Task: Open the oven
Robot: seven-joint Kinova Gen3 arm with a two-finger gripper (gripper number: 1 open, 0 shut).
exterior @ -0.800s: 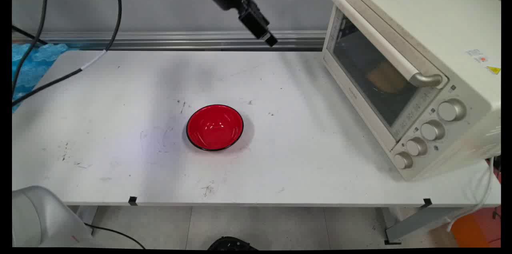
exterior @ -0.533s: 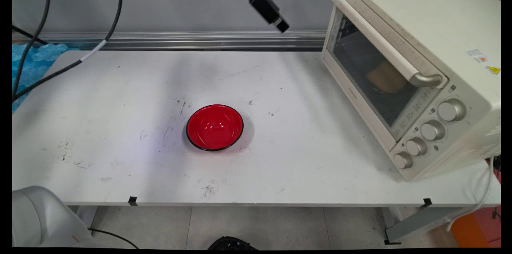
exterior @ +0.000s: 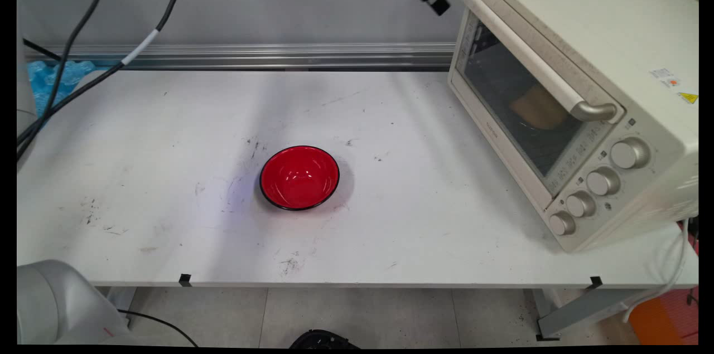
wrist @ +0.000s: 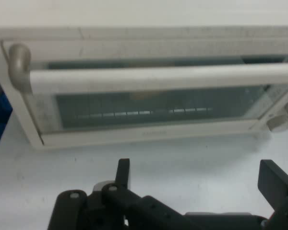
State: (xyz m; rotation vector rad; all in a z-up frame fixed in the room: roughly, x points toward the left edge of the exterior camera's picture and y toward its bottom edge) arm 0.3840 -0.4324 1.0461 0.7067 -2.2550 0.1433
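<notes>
Two views checked. Your claw (exterior: 439,7) hangs high at the top edge, tilted toward the toaster oven (exterior: 580,92), close beside the upper far end of its door handle (exterior: 530,53) but not touching it. In the hand view the claw (wrist: 197,184) has its fingers (wrist: 273,184) spread wide, with nothing between them. You will find the oven door (wrist: 149,112) shut directly ahead of the claw, the handle (wrist: 158,76) running across it. A brownish item sits behind the glass; it cannot be identified. Well below and behind the claw, a red bowl (exterior: 299,177) stands upright on the white surface (exterior: 167,175), apart from the oven.
</notes>
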